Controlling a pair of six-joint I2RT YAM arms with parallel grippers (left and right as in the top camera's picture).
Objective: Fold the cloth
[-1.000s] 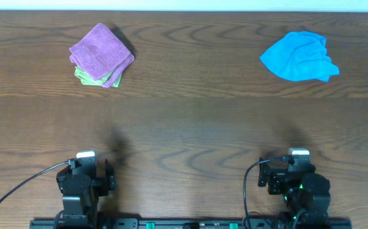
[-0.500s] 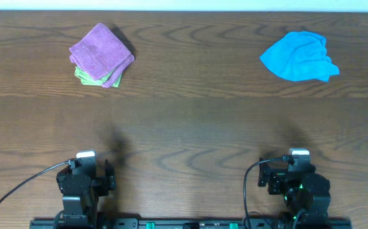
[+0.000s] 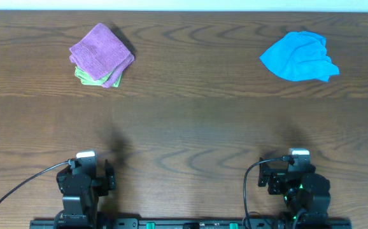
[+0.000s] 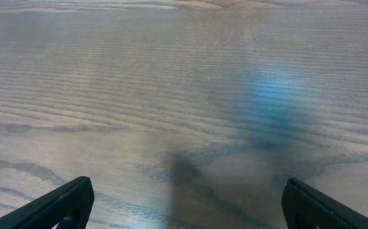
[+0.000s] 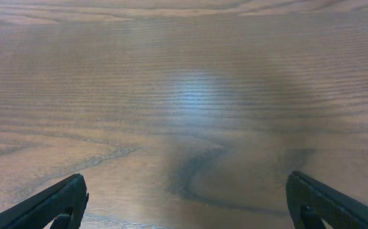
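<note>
Nothing's moved since a second ago, no grab yet.
Crumpled cloth [image 3: 297, 57] sits upper right on the tabletop [image 3: 190, 121], straight up-frame from the right hand [image 5: 187, 202]. The left hand [image 4: 187, 202] is way farther off, and both are spread wide.

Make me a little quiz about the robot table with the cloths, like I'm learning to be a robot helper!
1. True or false: the blue cloth is already folded neatly.
2. What lies under the purple cloth? A) a green cloth B) a sponge C) nothing
3. Fill in: the left gripper and the right gripper are both ____.
Key: 1 false, it lies crumpled. 2 A. 3 open, holding nothing.
</note>
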